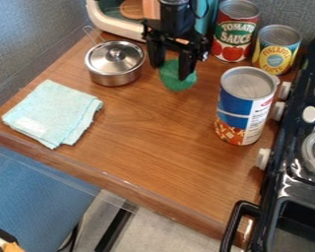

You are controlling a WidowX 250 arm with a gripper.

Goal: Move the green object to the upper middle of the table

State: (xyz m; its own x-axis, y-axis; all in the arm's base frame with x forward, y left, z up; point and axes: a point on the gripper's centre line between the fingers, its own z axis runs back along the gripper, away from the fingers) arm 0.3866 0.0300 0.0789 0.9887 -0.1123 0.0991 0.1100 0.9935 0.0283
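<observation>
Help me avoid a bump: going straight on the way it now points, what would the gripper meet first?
Pointing down, the gripper would likely meet the green object first, then the wooden tabletop; the exact depth is unclear.

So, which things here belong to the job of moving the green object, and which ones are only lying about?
For the job:
- green object, at the gripper
- table, where it must go to the upper middle

Just lying about:
- lidded pot
- cloth
- red can
- yellow can
- blue can

Beside the table:
- stove
</observation>
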